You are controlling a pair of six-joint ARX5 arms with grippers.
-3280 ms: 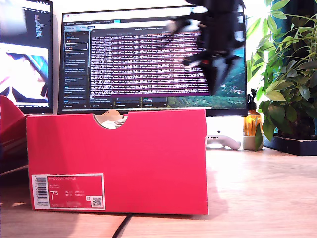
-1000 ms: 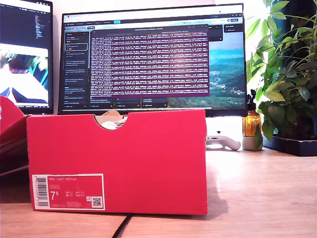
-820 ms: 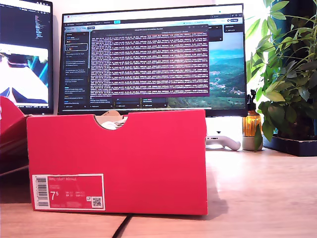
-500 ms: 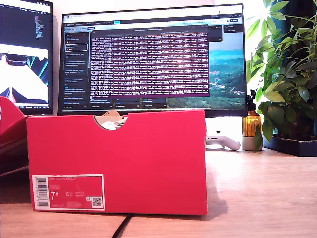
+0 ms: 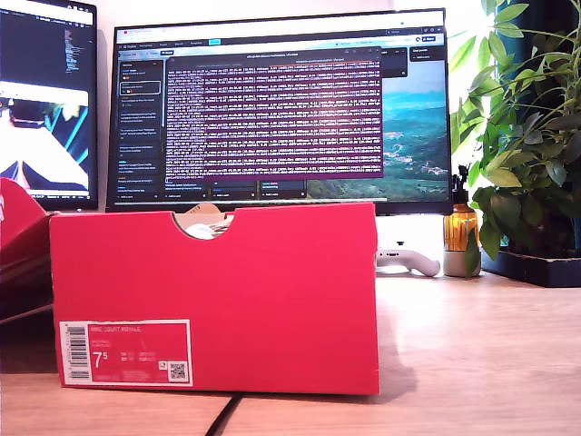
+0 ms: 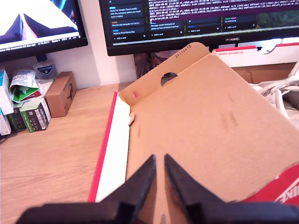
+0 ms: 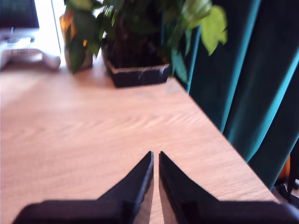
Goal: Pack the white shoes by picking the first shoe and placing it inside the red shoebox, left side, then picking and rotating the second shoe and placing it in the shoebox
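- Gone from the exterior view is the dark arm that hung blurred before the wide monitor [image 5: 281,104] a few seconds ago; nothing else there has shifted.
- My first gripper [image 6: 159,164] hangs above the flipped-open brown cardboard lid [image 6: 210,121], its black jaws nearly together with only a thin gap and nothing between them.
- My second gripper [image 7: 155,161] hangs over bare wooden table [image 7: 93,135] near the dark planter [image 7: 138,74], jaws likewise almost closed and empty; both look parked clear of the box, I judge.
- The large bright red cardboard shoebox [image 5: 272,300] stands upright on the table, label side toward the exterior camera.
- Through its half-round notch [image 5: 201,223] something pale shows, probably part of a white leather sneaker [image 5: 201,227], but the opening is too small to say whether both shoes are inside.
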